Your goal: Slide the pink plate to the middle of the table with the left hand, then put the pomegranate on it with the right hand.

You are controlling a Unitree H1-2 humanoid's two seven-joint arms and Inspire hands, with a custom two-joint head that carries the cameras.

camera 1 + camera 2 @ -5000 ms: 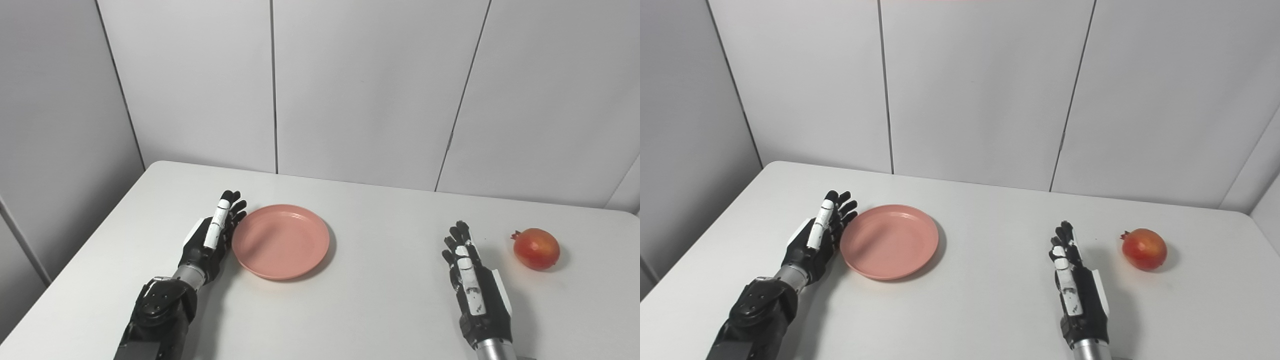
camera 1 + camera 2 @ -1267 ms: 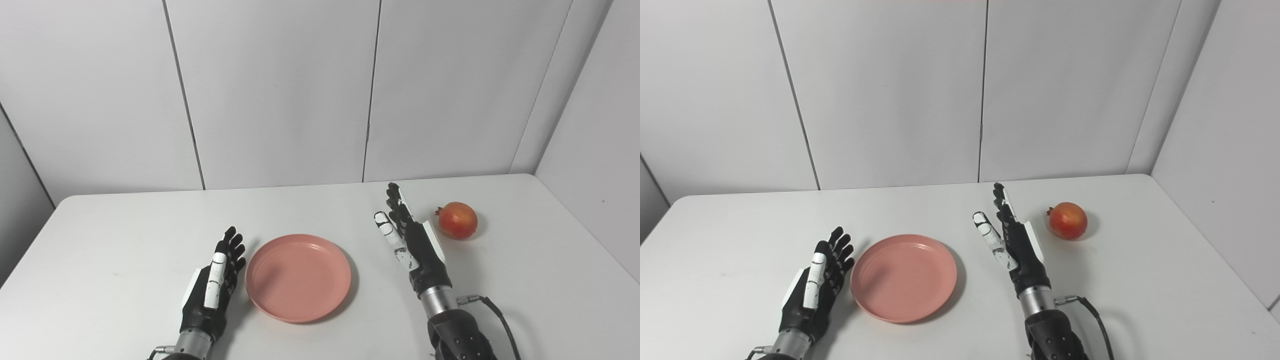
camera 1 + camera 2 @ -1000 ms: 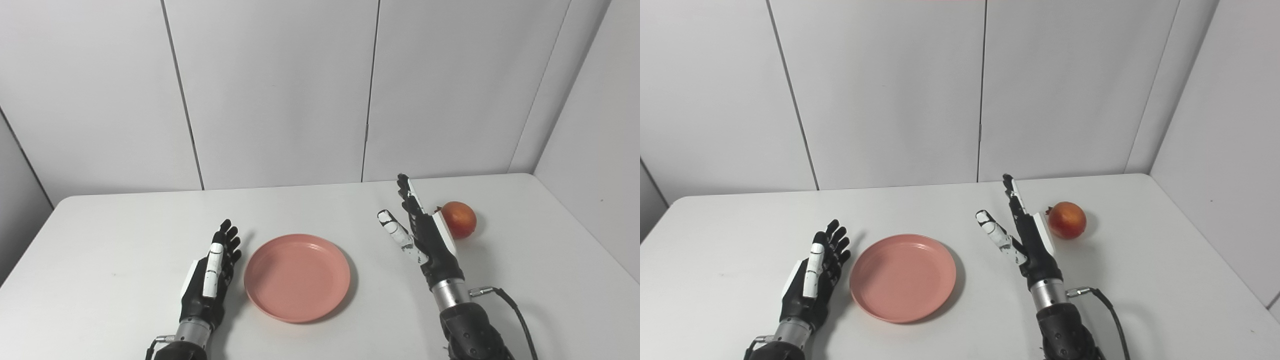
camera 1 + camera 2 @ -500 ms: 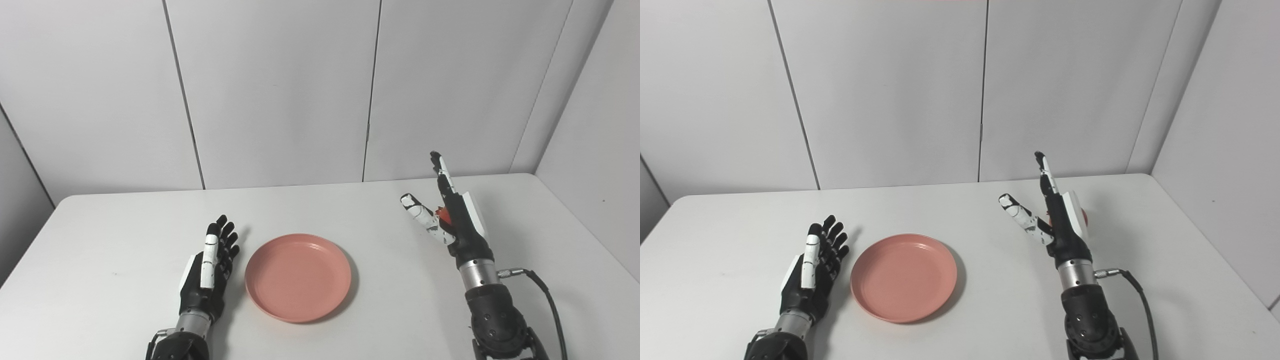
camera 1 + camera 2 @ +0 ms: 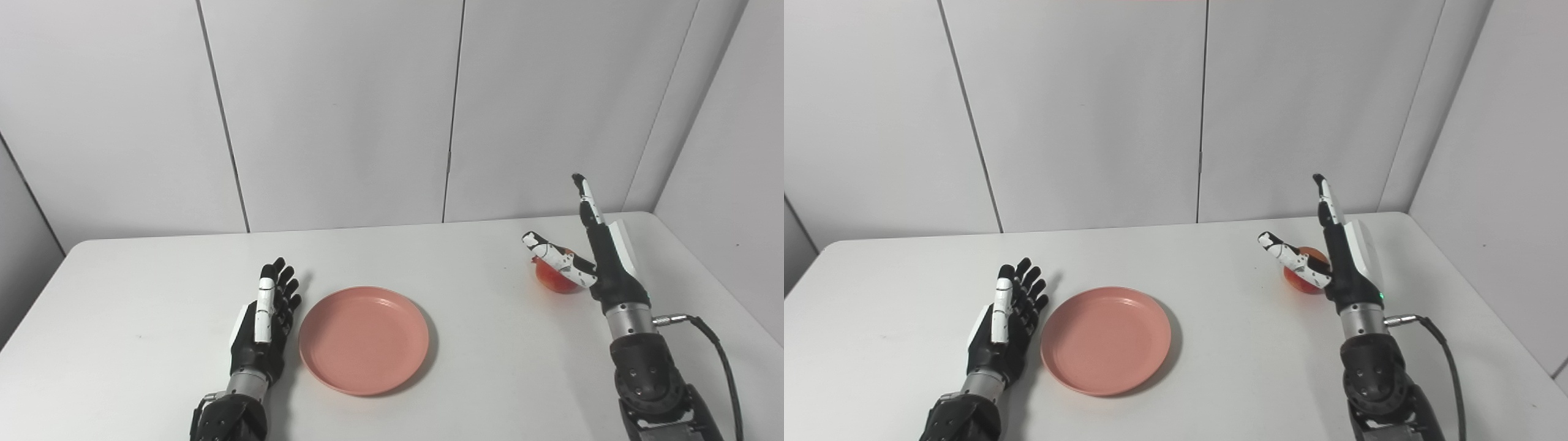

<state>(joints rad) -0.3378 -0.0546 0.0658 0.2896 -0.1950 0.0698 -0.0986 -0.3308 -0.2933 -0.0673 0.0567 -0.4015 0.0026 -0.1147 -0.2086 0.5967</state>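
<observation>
The pink plate (image 5: 364, 339) lies flat on the white table (image 5: 141, 294), near the middle and toward the front. My left hand (image 5: 264, 324) rests open on edge just left of the plate's rim, fingers pointing away from me. The red pomegranate (image 5: 1300, 279) sits at the back right, partly hidden by my right hand (image 5: 597, 257). That hand is raised above the table with fingers straight up and the thumb (image 5: 554, 259) spread toward the left across the fruit. It holds nothing.
Grey wall panels stand right behind the table's far edge, and another wall (image 5: 723, 184) runs along its right side. A black cable (image 5: 713, 343) trails from my right wrist.
My right hand rose and swung right, from left of the pomegranate to in front of it, then partly right of it. The left hand crept slightly forward beside the plate. The plate slid right, toward the middle of the table.
</observation>
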